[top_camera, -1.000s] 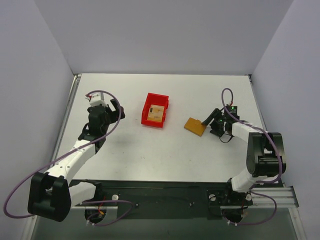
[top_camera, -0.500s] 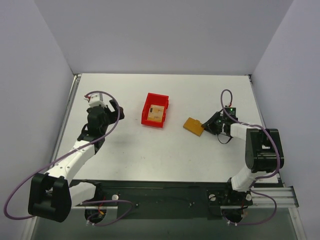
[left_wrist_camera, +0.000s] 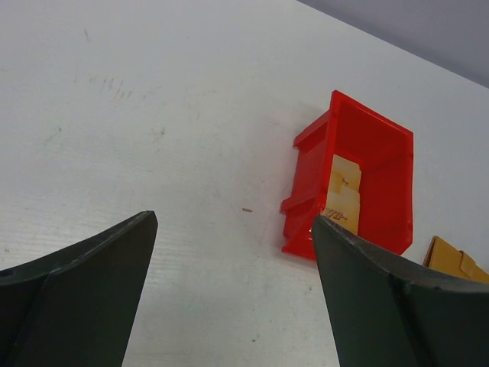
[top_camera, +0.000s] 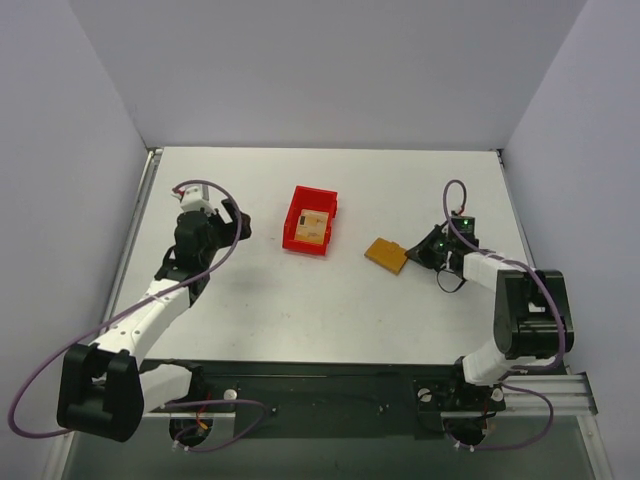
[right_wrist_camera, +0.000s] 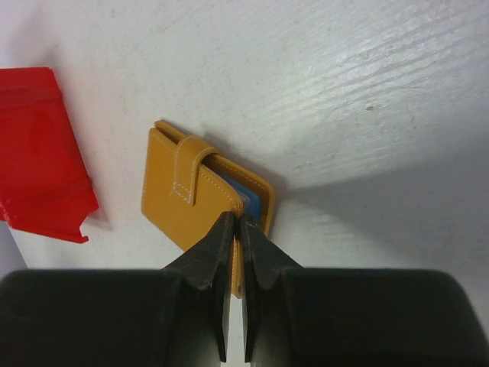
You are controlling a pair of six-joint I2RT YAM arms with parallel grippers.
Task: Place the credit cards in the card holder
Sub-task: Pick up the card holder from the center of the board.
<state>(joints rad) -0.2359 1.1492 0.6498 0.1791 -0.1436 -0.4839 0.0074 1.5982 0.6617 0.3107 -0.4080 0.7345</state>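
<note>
Where the right arm reaches over the white table, the right gripper has its two black fingers pressed nearly together, pinching the near edge of the small flat orange-tan folding card holder. That card holder lies on the table with its stitched tab folded over the top face, and a sliver of its light blue inner panel shows just beside the fingertips. From above it sits between the right gripper and the open red plastic bin, apart from the bin. Across the table, the left gripper hangs above bare surface with its jaws spread wide, holding nothing, facing the bin. Farther out, the thin pale tan rectangular credit cards lie overlapping inside the bin, their number unclear
</note>
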